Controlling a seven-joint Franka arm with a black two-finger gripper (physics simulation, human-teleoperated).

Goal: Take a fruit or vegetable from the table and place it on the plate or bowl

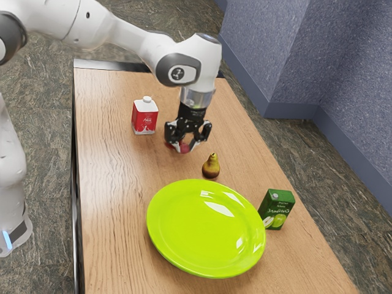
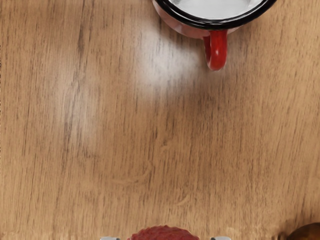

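Hand (image 1: pixel 187 146) spread astride small red strawberry (image 2: pixel 162 233) on bench (image 1: pixel 110 184): likely light, soft, bruisable, best pinched gently mid-body.

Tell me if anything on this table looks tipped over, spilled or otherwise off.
Nothing stands out. The red carton, green carton and pear stand upright, the green plate lies flat, and nothing has spilled around the mug.
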